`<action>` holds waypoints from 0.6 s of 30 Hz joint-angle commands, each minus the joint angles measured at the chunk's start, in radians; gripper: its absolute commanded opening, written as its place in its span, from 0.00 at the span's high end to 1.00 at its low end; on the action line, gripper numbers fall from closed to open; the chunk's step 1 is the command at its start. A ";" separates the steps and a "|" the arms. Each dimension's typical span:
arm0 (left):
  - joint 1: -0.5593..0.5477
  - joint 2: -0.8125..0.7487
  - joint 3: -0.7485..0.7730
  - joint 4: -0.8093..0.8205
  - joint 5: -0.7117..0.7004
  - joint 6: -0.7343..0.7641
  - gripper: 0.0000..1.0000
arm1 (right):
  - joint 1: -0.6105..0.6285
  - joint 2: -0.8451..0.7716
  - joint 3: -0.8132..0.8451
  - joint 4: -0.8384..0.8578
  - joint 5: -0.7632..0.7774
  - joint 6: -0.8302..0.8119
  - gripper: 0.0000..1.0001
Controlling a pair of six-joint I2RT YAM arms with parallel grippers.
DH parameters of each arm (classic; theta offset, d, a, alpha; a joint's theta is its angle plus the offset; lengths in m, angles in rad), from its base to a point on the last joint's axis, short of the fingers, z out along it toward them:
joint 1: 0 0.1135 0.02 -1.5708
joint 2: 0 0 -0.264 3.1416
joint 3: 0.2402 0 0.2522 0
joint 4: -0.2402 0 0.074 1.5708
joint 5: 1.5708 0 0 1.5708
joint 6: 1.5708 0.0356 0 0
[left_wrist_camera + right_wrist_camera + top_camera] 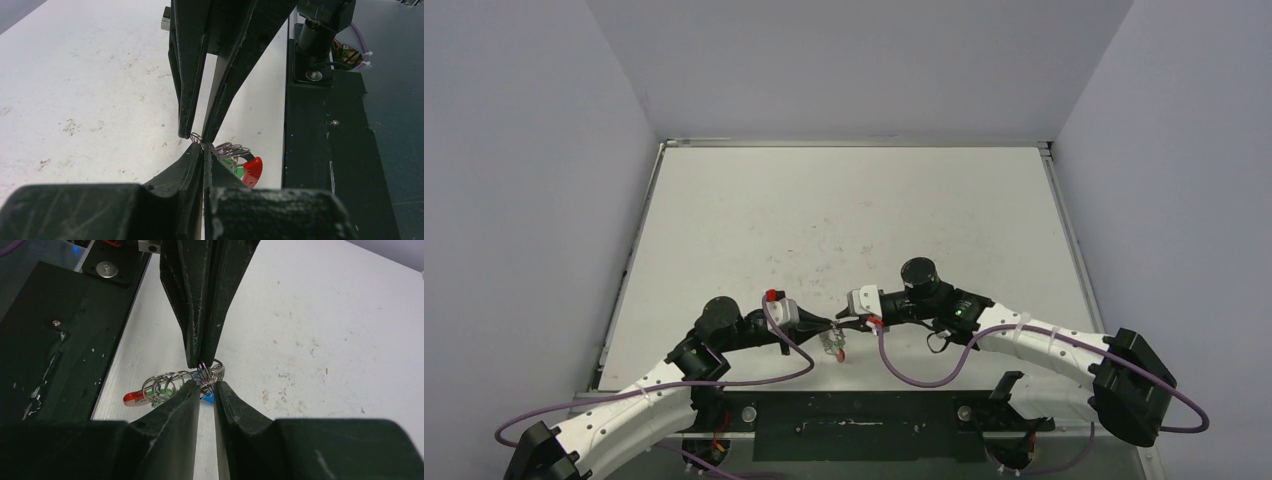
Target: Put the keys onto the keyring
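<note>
The keyring [165,382], a silvery coil with a red key [134,398], hangs between the two grippers just above the table's near edge; it also shows in the top view [834,345] and the left wrist view [232,149]. My left gripper [204,150] is shut on the coil's end. My right gripper [206,386] meets it tip to tip, jaws a narrow gap apart, closing on the small ring of a blue key [209,398]. A green key [169,390] hangs on the coil beside the red key, partly hidden.
The black base plate [325,150] of the arms lies right beside the keyring at the table's near edge. The white table [844,220] stretches away behind the grippers, with grey walls around it.
</note>
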 commanded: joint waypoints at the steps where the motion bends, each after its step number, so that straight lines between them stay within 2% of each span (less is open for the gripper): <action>1: -0.001 -0.004 0.014 0.077 0.014 0.012 1.00 | -0.005 0.018 0.053 0.028 -0.065 -0.017 0.86; 4: -0.002 -0.003 0.013 0.076 0.012 0.011 1.00 | -0.005 0.024 0.064 0.009 -0.064 -0.028 0.99; 5: -0.002 -0.002 0.015 0.076 0.012 0.012 1.00 | -0.005 0.025 0.068 0.000 -0.062 -0.032 1.00; 18: -0.001 -0.004 0.010 0.073 -0.001 0.012 1.00 | -0.010 -0.048 0.046 -0.029 0.008 -0.016 1.00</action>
